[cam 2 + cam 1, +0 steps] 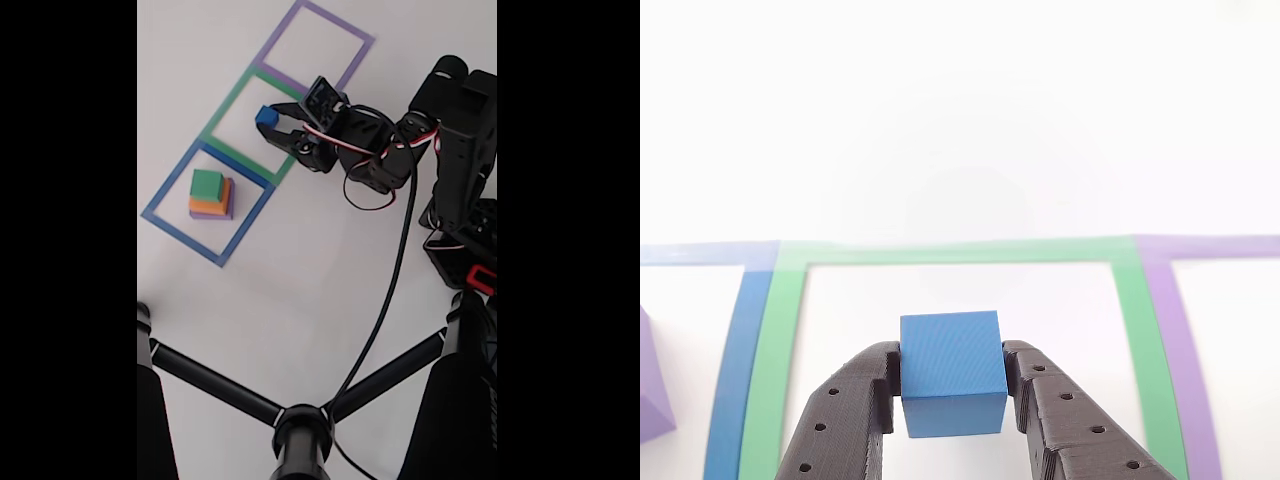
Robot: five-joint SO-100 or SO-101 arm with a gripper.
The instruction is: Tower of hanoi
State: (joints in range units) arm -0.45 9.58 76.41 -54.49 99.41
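- Other view: your end effector point(952, 395) enters from 6 o'clock, its two black printed fingers point(845, 420) clamped on the left and right faces of the blue block point(950, 372). The block sits square between them, over the inside of the green taped outline point(785, 330). Whether it rests on the white surface point(960, 120) or hangs just above it, you cannot tell from here.
- Same view: the blue taped outline point(735, 360) runs along the 9 o'clock side, the purple taped outline point(1180, 340) toward 3 o'clock, and a corner of the purple block point(652, 395) pokes in at 8 o'clock.
- Handling, as a judgement: the blue block looks like stiff, matte plastic, light and not fragile. Its flat parallel sides are the right place to hold; keep the fingers centred on those faces so it cannot twist out.
- Fixed view: the end effector point(270, 122) holds the blue block point(266, 116) at 11 o'clock from the arm, over the middle green outline point(215, 125).
- Same view: the green block point(207, 184) sits on the orange block point(210, 206), on the purple block point(226, 212), stacked inside the blue outline point(175, 235) at 8 o'clock from the end effector. These bigger blocks should handle equally rigid; take each by opposite side faces.
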